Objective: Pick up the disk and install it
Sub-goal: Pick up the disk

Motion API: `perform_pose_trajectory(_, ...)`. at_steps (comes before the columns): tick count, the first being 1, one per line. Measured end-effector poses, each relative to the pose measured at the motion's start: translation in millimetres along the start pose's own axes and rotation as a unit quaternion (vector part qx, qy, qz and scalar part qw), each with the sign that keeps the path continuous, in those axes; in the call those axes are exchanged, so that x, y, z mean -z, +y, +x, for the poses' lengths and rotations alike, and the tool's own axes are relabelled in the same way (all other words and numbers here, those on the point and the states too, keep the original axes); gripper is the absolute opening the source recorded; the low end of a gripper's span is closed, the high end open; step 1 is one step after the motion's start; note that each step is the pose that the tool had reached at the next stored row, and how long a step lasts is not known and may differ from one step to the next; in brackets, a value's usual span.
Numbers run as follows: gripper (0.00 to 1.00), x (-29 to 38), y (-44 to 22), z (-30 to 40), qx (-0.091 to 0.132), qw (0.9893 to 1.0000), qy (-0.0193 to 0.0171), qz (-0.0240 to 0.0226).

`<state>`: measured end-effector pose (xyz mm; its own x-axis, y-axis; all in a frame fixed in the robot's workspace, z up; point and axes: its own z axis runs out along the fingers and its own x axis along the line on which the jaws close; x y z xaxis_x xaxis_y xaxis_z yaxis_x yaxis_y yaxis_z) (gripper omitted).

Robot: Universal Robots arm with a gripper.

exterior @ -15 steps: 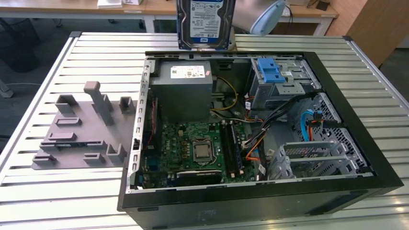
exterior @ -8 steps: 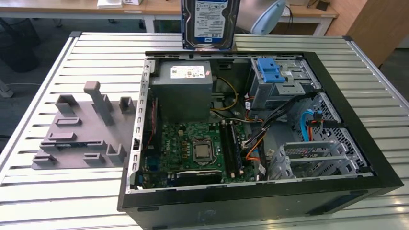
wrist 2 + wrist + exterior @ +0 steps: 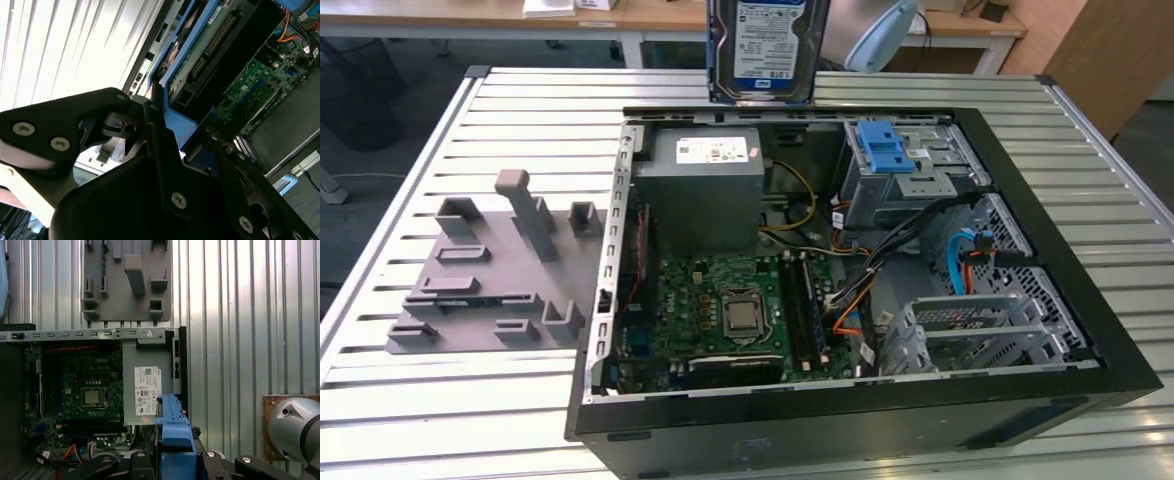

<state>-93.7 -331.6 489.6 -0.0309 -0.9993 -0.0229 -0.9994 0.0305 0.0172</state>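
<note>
The disk (image 3: 767, 50) hangs upright above the far rim of the open computer case (image 3: 1121, 370), with its blue-and-white label facing the exterior view. In the second wrist view its blue side rail (image 3: 176, 125) and green circuit-board side (image 3: 210, 50) run away from my gripper (image 3: 165, 137), whose black fingers (image 3: 100, 115) press it from both sides. In the first wrist view the disk's blue rail (image 3: 172, 427) sticks out from my gripper (image 3: 175, 462) over the case's edge. My gripper is shut on the disk.
Inside the case are a grey power-supply box with a white sticker (image 3: 700, 175), a green motherboard (image 3: 720, 310), a metal drive bay with a blue latch (image 3: 887, 150), a metal cage (image 3: 974, 330) and cables. A grey fixture plate (image 3: 494, 270) lies on the slatted table (image 3: 400, 400).
</note>
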Motion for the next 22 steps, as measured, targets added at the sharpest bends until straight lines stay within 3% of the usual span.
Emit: perform_pose_trajectory(22, 0.36, 0.1, -0.5, 7.3, 0.000, 1.0000, 0.0000, 0.0000)
